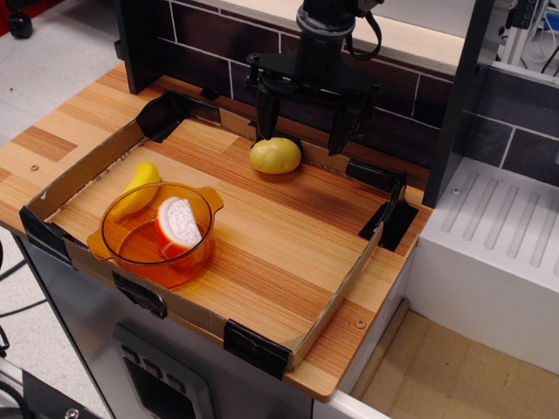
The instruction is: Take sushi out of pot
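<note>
The sushi point(177, 225) leans on its side inside the pot point(131, 253), its white ridged rice base facing up and the orange top below. The see-through orange pot stands at the front left of the wooden tray. My gripper point(306, 131) hangs open at the back of the tray, well away from the pot, its two black fingers point(265, 109) straddling the space above and behind the yellow potato point(275, 155). It holds nothing.
A yellow banana point(138, 186) lies just behind the pot at the left. A low cardboard wall point(336, 297) taped with black tape rims the wooden board. A dark tiled wall stands behind, and a white sink unit point(498, 244) to the right.
</note>
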Motion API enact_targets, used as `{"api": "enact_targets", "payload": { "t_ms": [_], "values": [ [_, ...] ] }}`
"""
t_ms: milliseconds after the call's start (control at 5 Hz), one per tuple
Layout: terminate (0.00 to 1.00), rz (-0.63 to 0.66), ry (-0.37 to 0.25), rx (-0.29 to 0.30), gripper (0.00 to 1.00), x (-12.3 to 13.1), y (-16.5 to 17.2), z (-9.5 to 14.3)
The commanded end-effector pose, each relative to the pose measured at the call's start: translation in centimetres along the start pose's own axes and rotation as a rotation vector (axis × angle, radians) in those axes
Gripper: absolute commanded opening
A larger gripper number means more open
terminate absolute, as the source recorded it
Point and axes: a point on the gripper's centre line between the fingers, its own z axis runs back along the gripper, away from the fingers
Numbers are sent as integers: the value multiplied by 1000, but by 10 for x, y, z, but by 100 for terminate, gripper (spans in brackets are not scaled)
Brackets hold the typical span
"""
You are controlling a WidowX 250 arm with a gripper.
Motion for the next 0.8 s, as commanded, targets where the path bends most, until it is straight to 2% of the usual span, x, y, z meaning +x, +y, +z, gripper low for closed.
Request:
{"api": "enact_targets", "payload": {
  "t_ms": [0,200,600],
  "values": [
    [0,0,0,0,100,0,0,0],
    [0,119,37,-105,100,-4,12,13],
    [0,244,-27,-120,100,-27,40,41]
  ]
}}
